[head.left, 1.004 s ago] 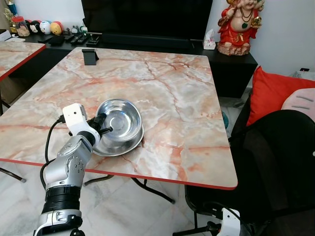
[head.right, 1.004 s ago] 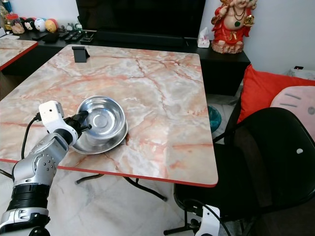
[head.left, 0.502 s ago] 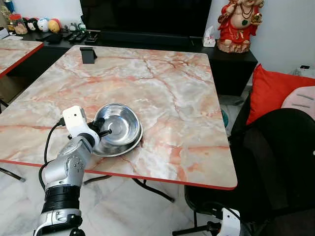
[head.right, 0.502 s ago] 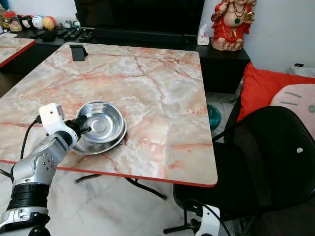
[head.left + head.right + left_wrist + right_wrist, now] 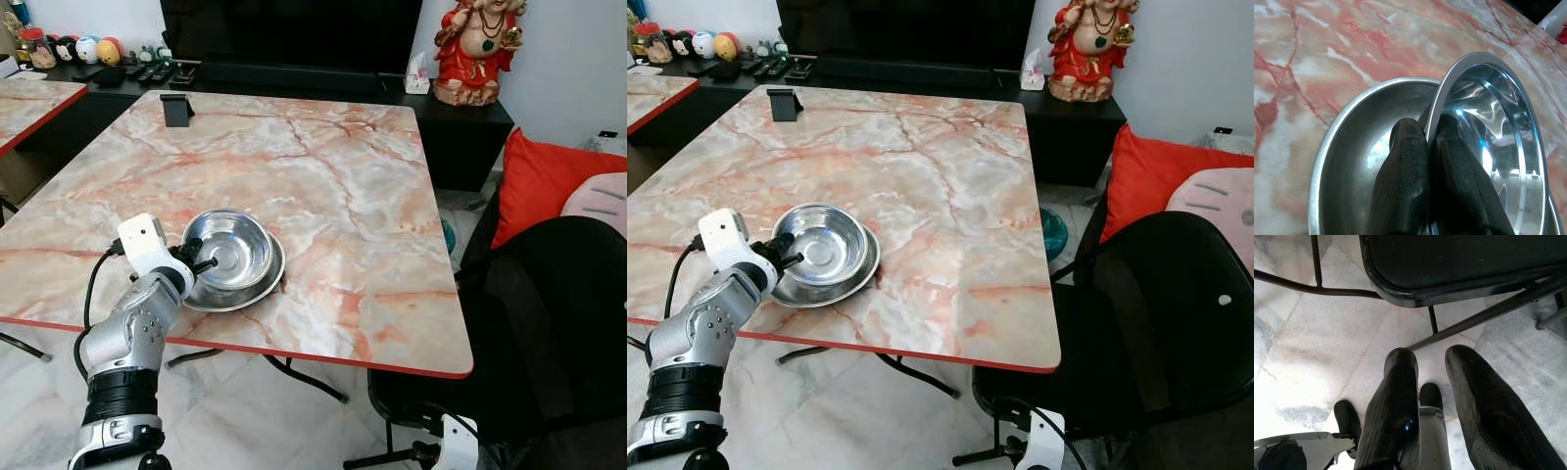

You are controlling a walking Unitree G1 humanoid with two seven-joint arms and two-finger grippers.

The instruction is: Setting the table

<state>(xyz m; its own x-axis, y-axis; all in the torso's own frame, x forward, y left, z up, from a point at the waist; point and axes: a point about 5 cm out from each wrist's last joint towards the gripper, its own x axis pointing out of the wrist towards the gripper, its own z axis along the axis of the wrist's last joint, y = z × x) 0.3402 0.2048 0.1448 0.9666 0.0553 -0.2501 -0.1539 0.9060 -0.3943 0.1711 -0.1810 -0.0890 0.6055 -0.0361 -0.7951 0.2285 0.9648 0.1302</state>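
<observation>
- Marble tabletop [image 5: 323, 176], red-edged: carries the metalware near the middle of its front edge, and a small black stand [image 5: 177, 110] at the far left corner.
- Black chair [image 5: 1176, 323]: just beside the tabletop's right edge.
- Steel plate [image 5: 257, 286]: flat on the tabletop, under the bowl.
- Steel bowl [image 5: 230, 250]: tilted on the plate.
- Left gripper [image 5: 1426, 142]: fingers pinched onto the bowl's near rim, one inside, one outside.
- Right gripper [image 5: 1432, 360]: hangs idle above the floor by the chair legs, fingers apart, grasping nothing.
</observation>
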